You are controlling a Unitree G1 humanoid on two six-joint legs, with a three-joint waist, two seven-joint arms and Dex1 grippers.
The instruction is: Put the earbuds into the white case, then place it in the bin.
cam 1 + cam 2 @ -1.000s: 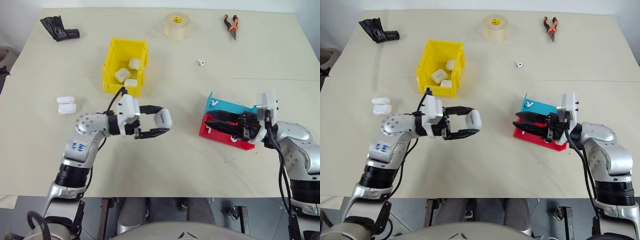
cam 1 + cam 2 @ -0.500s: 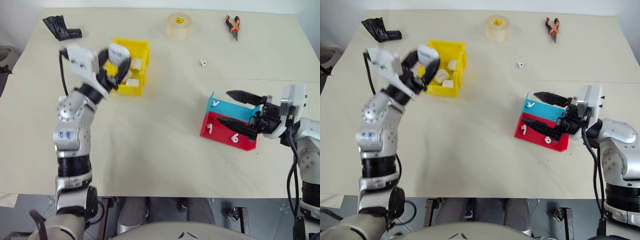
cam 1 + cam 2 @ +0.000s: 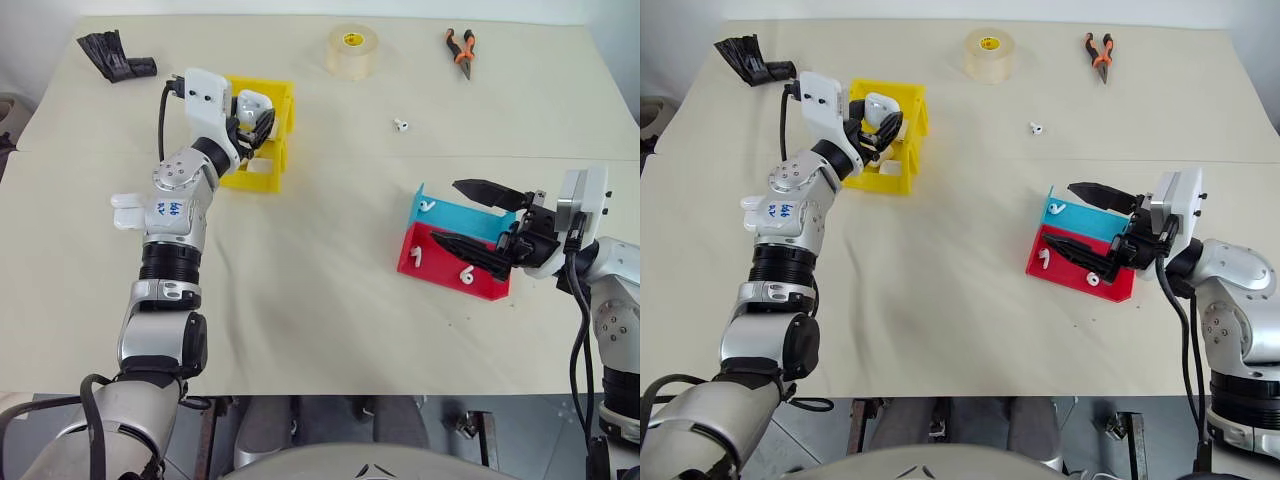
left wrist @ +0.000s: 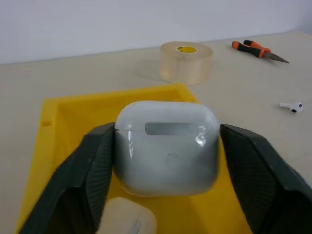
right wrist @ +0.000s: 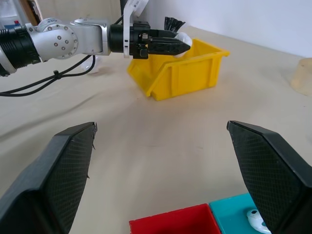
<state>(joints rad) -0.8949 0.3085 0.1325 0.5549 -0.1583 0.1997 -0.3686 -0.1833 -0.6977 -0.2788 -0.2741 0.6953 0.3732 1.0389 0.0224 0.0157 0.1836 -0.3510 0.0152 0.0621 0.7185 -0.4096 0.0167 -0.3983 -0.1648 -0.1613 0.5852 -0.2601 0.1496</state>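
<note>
Over the bin (image 3: 262,140), left of centre toward the back of the bench (image 3: 330,300), the left hand (image 3: 258,112) is now positioned with the white case (image 4: 166,145) between its fingers. A second ago that hand was held low over the middle of the bench, pointing inward with the case pinched; it has since been swung up and outward to the bin. In the left wrist view the case is seen framed by both fingers, the yellow bin floor below it and another case (image 4: 127,220) lying there; whether the fingers are touching its sides or have just begun to part cannot be told.

The right hand (image 3: 484,222) has been opened wide since the earlier frames and is held over the red and teal trays (image 3: 452,262), gripping nothing. A loose earbud (image 3: 402,125) lies apart on the bench, and two spare cases (image 3: 128,208) rest beside the left forearm.

Judgement: placement step nearly complete; release into the bin is all that appears to remain.
</note>
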